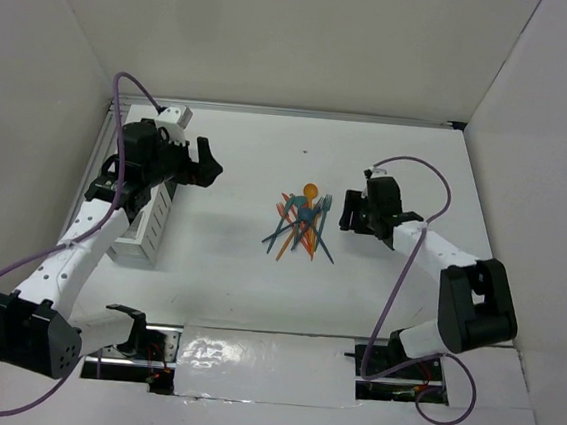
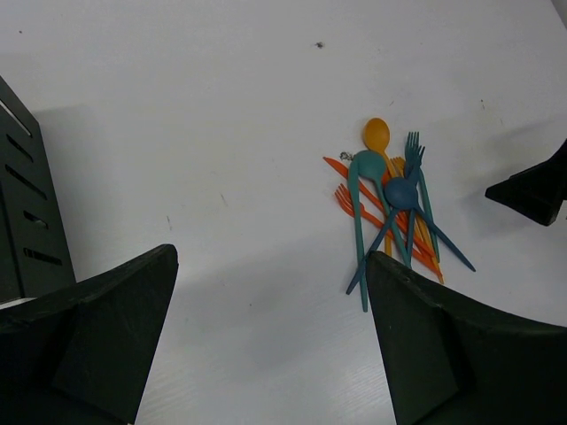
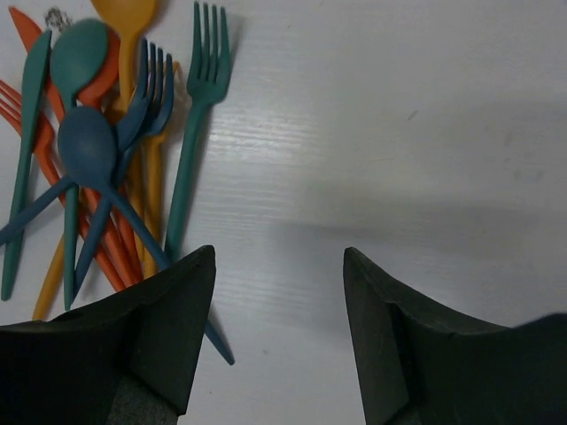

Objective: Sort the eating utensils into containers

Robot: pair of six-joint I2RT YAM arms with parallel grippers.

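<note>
The utensils (image 2: 390, 208) lie piled at three o'clock, the bin (image 2: 22, 204) at nine, the left gripper (image 2: 270, 257) gaping at six.

I see a white table (image 1: 269, 151) with a tangled pile of orange and teal-blue utensils (image 1: 300, 224) lying near its middle, overlapping one another. A row of containers (image 1: 155, 225) stands along its left edge, well apart from the pile. A small dark speck (image 1: 304, 153) sits beyond the pile.

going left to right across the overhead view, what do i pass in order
row of containers → left gripper → pile of eating utensils → right gripper
</note>
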